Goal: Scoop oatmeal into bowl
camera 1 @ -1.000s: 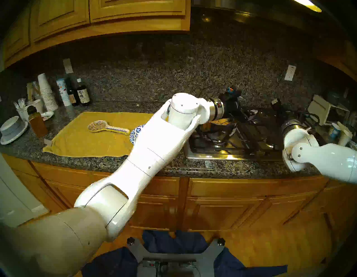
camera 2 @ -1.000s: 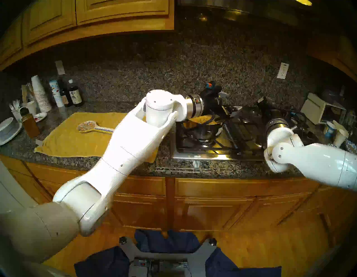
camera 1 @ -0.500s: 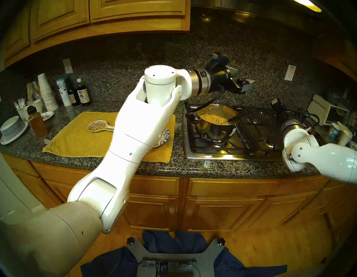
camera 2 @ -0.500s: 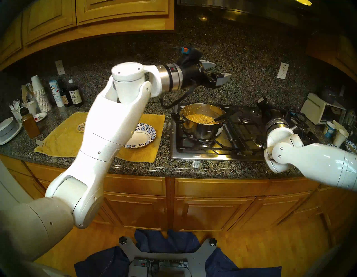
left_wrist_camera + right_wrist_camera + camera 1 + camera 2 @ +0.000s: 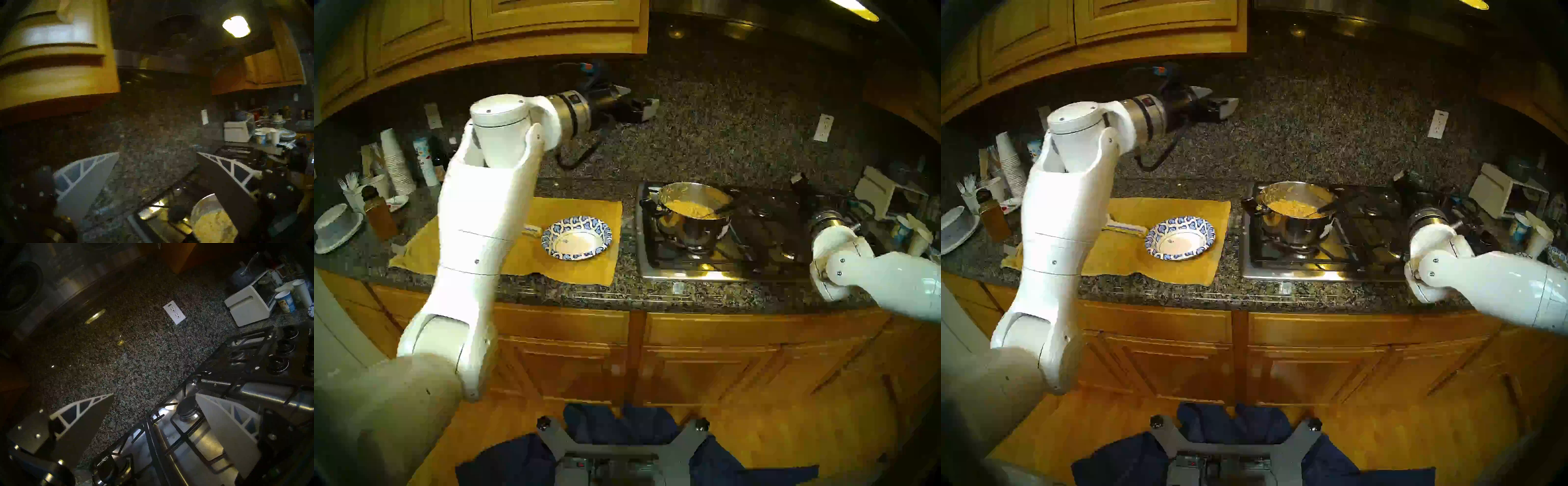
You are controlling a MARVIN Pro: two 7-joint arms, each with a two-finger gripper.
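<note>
While raised high against the granite backsplash, left gripper point(image 5: 636, 101): jaws parted, holding nothing. Right gripper point(image 5: 154, 412): likewise parted and empty, over the stove grates. Item, steel pot point(image 5: 694, 217) of oatmeal point(image 5: 690, 207): below and to the left gripper's right, spoon handle point(image 5: 723, 207) slanting up over the right rim, nearer the right arm. Item, paper bowl point(image 5: 577, 237): on yellow towel point(image 5: 578, 207), empty. Change: half a second ago the left gripper hung above the pot; it has swung left, uncovering the bowl.
</note>
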